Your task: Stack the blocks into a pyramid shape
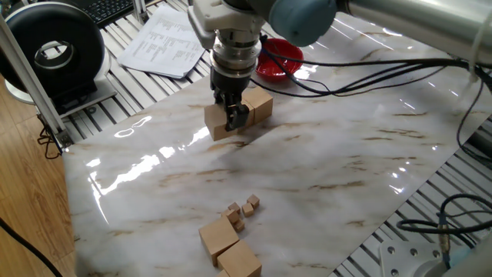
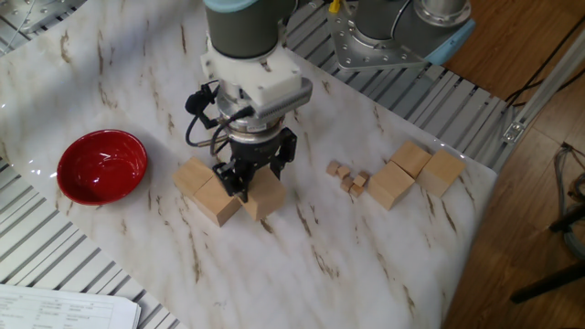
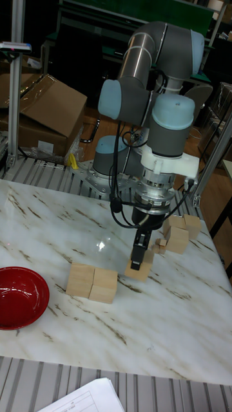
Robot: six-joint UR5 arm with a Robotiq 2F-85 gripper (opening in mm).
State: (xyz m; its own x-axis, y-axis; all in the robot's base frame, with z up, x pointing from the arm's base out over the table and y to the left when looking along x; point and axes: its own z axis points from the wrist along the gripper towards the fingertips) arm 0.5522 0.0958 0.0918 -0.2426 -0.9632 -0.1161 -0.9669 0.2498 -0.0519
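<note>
My gripper [image 2: 247, 179] is shut on one tan wooden block [image 2: 265, 196], held a little above the table surface. In one fixed view the gripper [image 1: 231, 117] covers most of that block [image 1: 215, 125]. Right beside it two more blocks [image 2: 194, 174] [image 2: 218, 200] sit side by side as a row; the tall view shows them [image 3: 93, 283] just left of the held block [image 3: 139, 269] and the gripper [image 3: 138, 255]. Three further blocks [image 2: 391, 185] [image 2: 411, 158] [image 2: 443, 172] lie grouped at the far end of the table. No block rests on another.
A red bowl [image 2: 102, 164] stands just past the pair of blocks. Several tiny wooden cubes [image 2: 347, 175] lie between the gripper and the three grouped blocks. Papers [image 1: 165, 40] and a black spool [image 1: 55, 54] sit off the marble sheet. Cables [image 1: 369, 73] trail from the arm.
</note>
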